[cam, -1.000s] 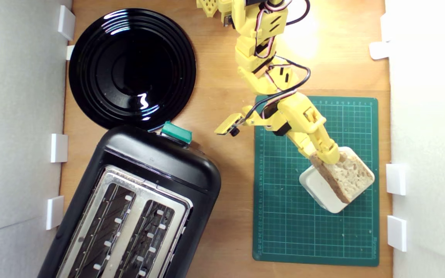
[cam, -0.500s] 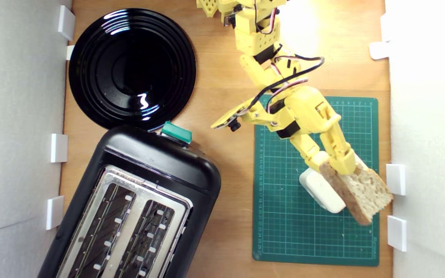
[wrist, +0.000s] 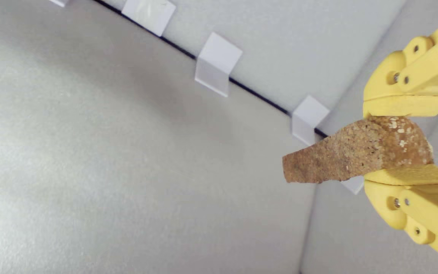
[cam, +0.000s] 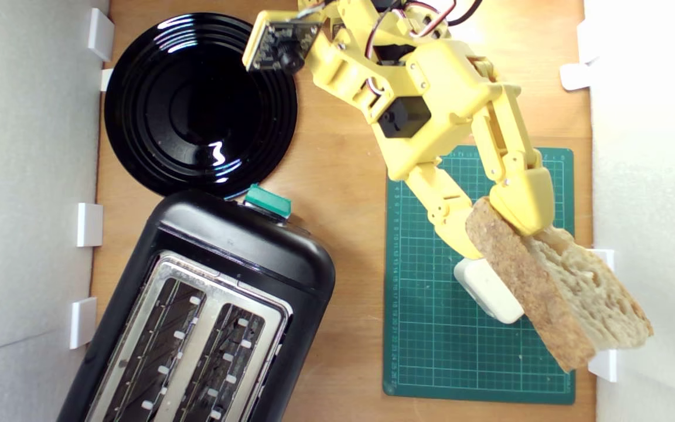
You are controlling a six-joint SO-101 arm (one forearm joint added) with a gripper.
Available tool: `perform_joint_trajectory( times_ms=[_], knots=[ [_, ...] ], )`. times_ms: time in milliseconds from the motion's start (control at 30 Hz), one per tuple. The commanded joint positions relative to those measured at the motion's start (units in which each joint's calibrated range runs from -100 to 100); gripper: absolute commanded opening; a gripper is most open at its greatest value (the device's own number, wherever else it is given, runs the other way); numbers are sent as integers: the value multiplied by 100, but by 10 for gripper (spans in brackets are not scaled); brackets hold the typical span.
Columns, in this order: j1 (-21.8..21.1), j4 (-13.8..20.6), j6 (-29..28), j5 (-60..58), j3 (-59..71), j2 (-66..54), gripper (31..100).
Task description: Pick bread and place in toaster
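Observation:
My yellow gripper (cam: 498, 228) is shut on the bread (cam: 554, 293), a rustic slice with brown crust and pale holey crumb, held high above the green mat at the exterior view's right. In the wrist view the bread (wrist: 356, 156) shows crust-on, clamped between the two yellow fingers (wrist: 405, 106) of the gripper (wrist: 405, 140). The black toaster (cam: 208, 316), with a shiny two-slot top and a green lever knob (cam: 267, 200), stands at the exterior view's lower left, well apart from the gripper.
A cream rounded-square block (cam: 487, 290) rests on the green cutting mat (cam: 431, 328). A glossy round black plate (cam: 200, 105) lies beyond the toaster. White foam walls (cam: 27, 176) with white clips (cam: 88, 224) enclose the wooden table on both sides.
The gripper has lifted the bread off the cream block and risen toward the camera, swinging it toward the exterior view's right. The wrist has turned, and the arm looks much larger.

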Motion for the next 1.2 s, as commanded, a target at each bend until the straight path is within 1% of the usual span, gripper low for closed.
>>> perform_joint_trajectory(
  times_ms=[0,67,200,433,633,667,833,933,1067,1167],
  knots=[
    [-23,-358,477,764,-807,-517,587],
    [-23,-657,644,1310,-1342,-476,587],
    [-23,-793,974,2351,-2323,-393,587],
    [106,-784,1581,4100,-3866,-376,587],
    [299,-793,2402,5474,-5073,-160,587],
    [380,-793,2721,5934,-5400,-51,587],
    [396,-793,3558,7120,-6127,82,587],
    [436,-711,3966,7709,-6435,157,587],
    [694,-784,4474,8204,-6735,231,587],
    [710,-711,4751,8477,-6916,248,587]
  ],
)
